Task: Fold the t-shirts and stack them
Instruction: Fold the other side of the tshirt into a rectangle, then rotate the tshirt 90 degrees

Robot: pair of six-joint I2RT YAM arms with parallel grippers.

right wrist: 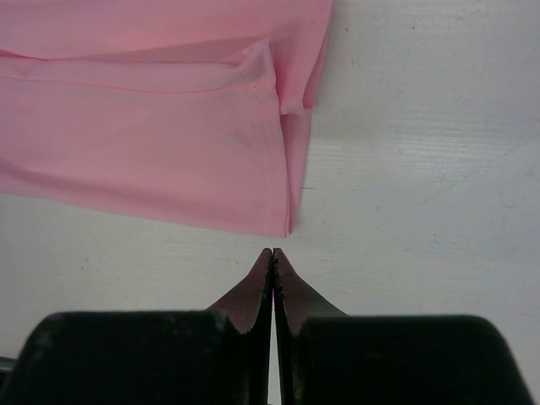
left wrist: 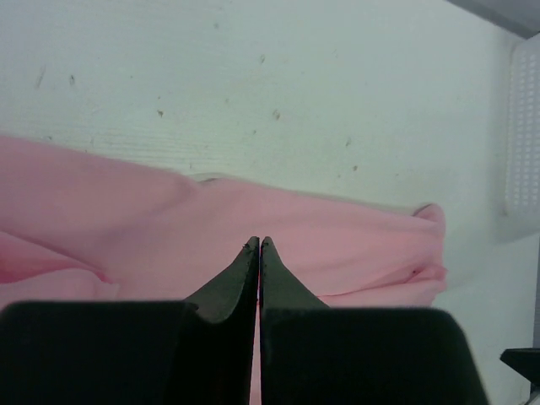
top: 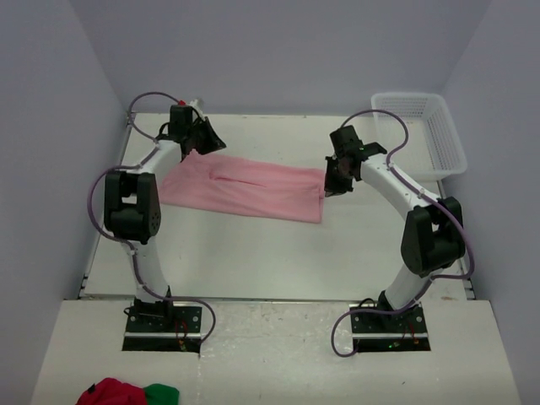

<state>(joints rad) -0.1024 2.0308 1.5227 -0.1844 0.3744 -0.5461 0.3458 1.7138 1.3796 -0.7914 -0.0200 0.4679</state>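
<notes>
A light pink t-shirt (top: pixel 245 187) lies on the white table, folded into a long band running left to right. My left gripper (top: pixel 205 140) hangs over the band's far left end. In the left wrist view it (left wrist: pixel 258 241) is shut, its tips over the pink cloth (left wrist: pixel 321 245) with nothing visibly pinched. My right gripper (top: pixel 335 182) is at the band's right end. Seen from the right wrist it (right wrist: pixel 272 251) is shut and empty, over bare table just off the near corner of the t-shirt (right wrist: pixel 169 143).
A white mesh basket (top: pixel 440 139) stands at the back right corner, and its wall also shows in the left wrist view (left wrist: pixel 523 126). Red and green cloth (top: pixel 126 393) lies on the near shelf at bottom left. Grey walls enclose the table.
</notes>
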